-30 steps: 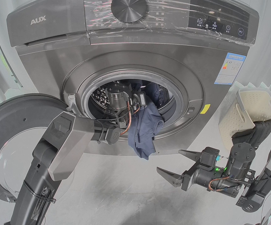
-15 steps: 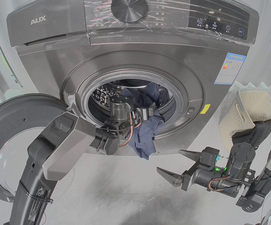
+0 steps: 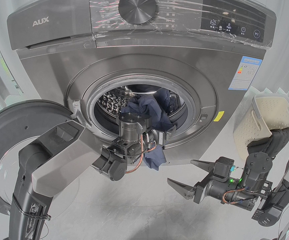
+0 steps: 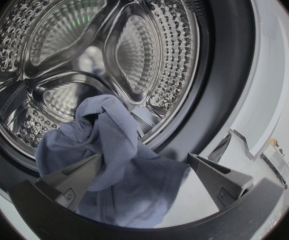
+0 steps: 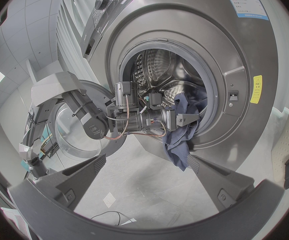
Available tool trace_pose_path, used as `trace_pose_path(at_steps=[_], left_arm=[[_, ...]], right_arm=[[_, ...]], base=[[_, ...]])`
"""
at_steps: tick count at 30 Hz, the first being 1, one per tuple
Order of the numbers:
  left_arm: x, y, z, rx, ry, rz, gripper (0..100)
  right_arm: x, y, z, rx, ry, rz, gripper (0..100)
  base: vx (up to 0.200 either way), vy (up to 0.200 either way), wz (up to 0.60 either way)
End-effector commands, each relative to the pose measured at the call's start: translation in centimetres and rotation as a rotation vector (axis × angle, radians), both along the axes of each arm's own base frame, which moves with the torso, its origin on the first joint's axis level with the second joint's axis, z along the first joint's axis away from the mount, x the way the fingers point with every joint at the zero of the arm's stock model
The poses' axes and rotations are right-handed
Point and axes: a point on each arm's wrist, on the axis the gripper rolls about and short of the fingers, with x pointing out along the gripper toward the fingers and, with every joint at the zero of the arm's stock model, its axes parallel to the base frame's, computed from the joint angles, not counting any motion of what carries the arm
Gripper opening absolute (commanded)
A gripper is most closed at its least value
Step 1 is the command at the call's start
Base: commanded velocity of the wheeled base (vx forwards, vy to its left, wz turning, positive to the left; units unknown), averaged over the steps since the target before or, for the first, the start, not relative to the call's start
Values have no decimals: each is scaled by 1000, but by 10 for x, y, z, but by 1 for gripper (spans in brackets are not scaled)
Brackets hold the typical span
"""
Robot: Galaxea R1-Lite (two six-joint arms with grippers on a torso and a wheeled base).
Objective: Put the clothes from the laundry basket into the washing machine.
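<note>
Above the pale floor (image 3: pixel 128 204), my left hand (image 4: pixel 144 157) has pulled back from the washing machine drum (image 3: pixel 116 100), wide open; the navy garment (image 3: pixel 149 108), released, still hangs half out.

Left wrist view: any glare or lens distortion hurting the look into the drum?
Left wrist view: bright highlights and green specks on the steel drum, fisheye curving the door seal, dark corners; the blue garment reads evenly lit. Head view: plastic wrap on the control panel glints. Right wrist view: same fisheye bend, dark corners.
</note>
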Motion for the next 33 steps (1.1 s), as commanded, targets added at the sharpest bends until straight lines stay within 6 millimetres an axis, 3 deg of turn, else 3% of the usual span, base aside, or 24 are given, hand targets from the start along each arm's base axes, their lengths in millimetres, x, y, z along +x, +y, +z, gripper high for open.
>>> trace_pose_path(at_steps=[1, 6, 9, 16, 17, 25, 28, 30, 31, 33], left_arm=[[-10, -1, -4, 11, 14, -26, 100], [-12, 0, -11, 28, 21, -27, 100], [-5, 1, -21, 43, 22, -17, 100], [12, 5, -22, 23, -8, 18, 100], [12, 6, -22, 24, -9, 20, 0], [17, 10, -19, 20, -21, 26, 0], [34, 12, -5, -27, -76, 59, 0], [34, 12, -5, -27, -76, 59, 0], [52, 16, 8, -77, -137, 129, 0], [60, 17, 16, -113, -165, 167, 0]], right_arm=[[0, 0, 0, -1, 1, 1, 100], [0, 0, 0, -1, 1, 2, 100], [0, 1, -2, -4, 5, 2, 100], [0, 1, -2, -4, 5, 2, 100], [0, 1, -2, -4, 5, 2, 100], [0, 1, -2, -4, 5, 2, 100], [0, 1, -2, -4, 5, 2, 100], [0, 1, -2, -4, 5, 2, 100], [0, 1, -2, -3, 6, 2, 100], [0, 1, -2, -4, 5, 2, 100]], base=[[0, 0, 0], [0, 0, 0], [0, 0, 0], [0, 0, 0], [0, 0, 0], [0, 0, 0], [0, 0, 0], [0, 0, 0], [0, 0, 0], [0, 0, 0]])
